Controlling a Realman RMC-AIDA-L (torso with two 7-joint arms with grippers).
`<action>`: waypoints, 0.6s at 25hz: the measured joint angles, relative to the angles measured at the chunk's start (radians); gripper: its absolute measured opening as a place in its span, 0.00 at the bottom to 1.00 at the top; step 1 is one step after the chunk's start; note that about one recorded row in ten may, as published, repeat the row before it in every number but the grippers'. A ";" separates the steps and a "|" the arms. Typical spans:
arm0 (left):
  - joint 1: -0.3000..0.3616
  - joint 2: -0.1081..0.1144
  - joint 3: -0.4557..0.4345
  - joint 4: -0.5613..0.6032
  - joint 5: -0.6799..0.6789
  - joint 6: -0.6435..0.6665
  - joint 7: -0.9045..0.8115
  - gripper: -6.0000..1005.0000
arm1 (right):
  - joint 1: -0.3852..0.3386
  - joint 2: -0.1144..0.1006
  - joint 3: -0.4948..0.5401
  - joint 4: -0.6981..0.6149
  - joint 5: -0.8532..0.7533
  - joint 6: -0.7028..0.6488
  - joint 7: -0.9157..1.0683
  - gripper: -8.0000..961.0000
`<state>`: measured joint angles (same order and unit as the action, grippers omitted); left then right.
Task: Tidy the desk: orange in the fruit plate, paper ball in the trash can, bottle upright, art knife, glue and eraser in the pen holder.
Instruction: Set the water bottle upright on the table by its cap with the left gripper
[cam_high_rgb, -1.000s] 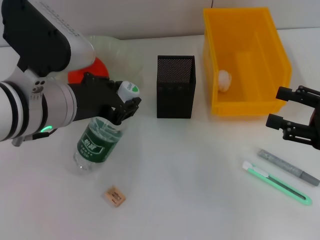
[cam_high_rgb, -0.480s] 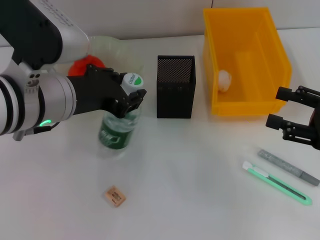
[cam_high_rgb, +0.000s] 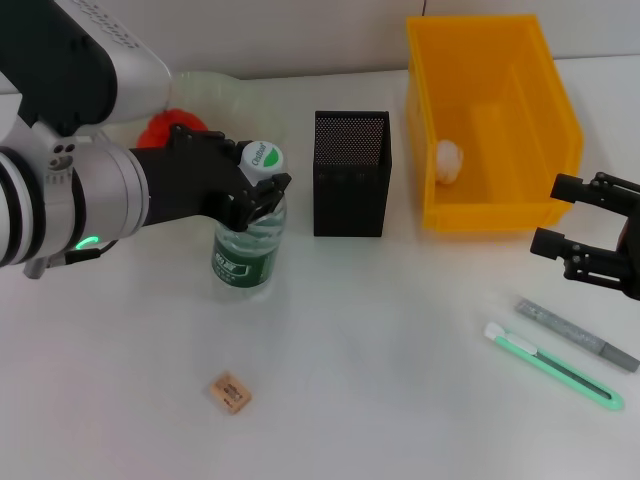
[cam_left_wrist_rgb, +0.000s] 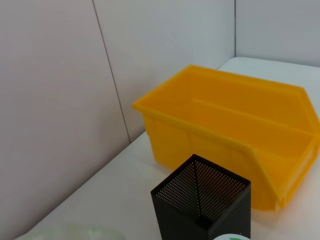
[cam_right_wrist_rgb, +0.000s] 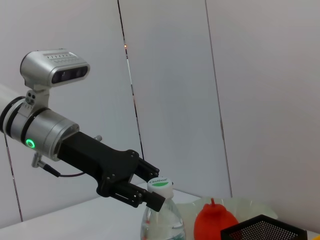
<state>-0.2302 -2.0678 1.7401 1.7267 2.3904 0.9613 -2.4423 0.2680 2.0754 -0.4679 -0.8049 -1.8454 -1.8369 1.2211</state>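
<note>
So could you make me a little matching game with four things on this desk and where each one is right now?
Things:
1. bottle
2. paper ball
3. eraser
4. knife

Places:
A. inside the yellow bin
B. on the desk beside the grey glue stick, near the right gripper
C. upright, neck held by the left gripper
D. alone on the desk, nearer the camera than the bottle

Pairs: 1-C, 2-A, 3-D, 4-B

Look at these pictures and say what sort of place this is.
Probably a robot test bench staged as a desk: a white table against plain wall panels, with a mesh pen holder, yellow bin and art knife laid out, and the left gripper holding a bottle.
</note>
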 joint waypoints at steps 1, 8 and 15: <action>0.000 0.000 -0.003 -0.001 -0.001 0.000 0.002 0.45 | 0.001 0.000 0.000 0.001 0.000 0.000 0.000 0.79; 0.001 -0.001 -0.060 -0.033 -0.135 0.002 0.098 0.45 | 0.003 0.000 0.000 0.006 0.000 0.004 -0.001 0.79; 0.005 0.000 -0.121 -0.088 -0.273 0.010 0.202 0.46 | 0.001 0.000 0.000 0.006 0.000 0.004 -0.001 0.79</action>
<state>-0.2255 -2.0676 1.6196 1.6389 2.1176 0.9717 -2.2405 0.2687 2.0755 -0.4679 -0.7988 -1.8454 -1.8330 1.2200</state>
